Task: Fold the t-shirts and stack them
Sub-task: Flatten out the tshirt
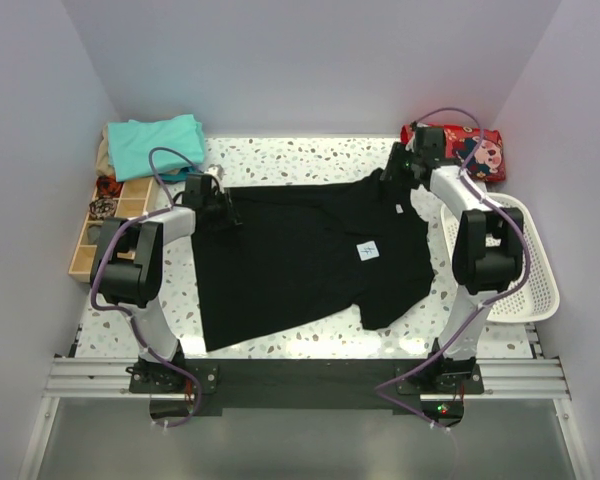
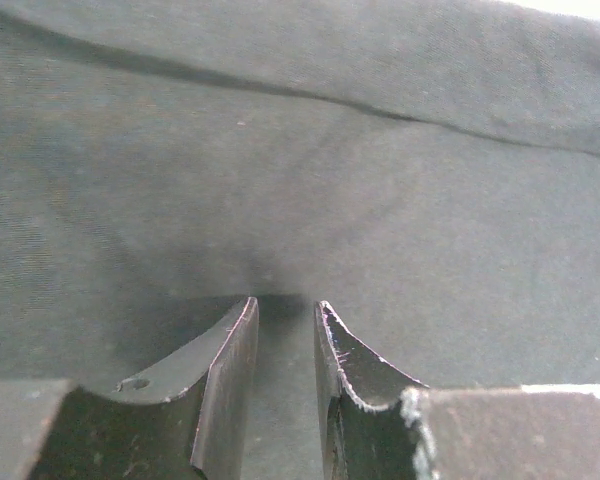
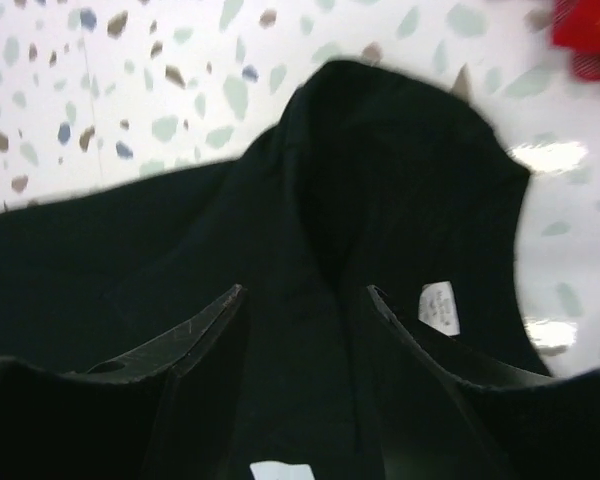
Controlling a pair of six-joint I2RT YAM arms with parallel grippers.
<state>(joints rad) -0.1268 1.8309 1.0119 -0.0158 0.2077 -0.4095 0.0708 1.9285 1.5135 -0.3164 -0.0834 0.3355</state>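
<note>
A large black t-shirt lies spread on the speckled table, with a small white square patch on its right half. Folded teal t-shirts sit stacked at the back left. My left gripper hovers over the black shirt's upper left corner; in the left wrist view it is open by a narrow gap, with flat cloth under it. At the shirt's bunched upper right corner my right gripper stands open over a raised fold, beside a white label. Nothing is pinched.
A white mesh basket stands at the right edge. A red patterned bag lies at the back right. A wooden compartment tray sits along the left side, below the teal stack. Bare terrazzo table shows behind the shirt.
</note>
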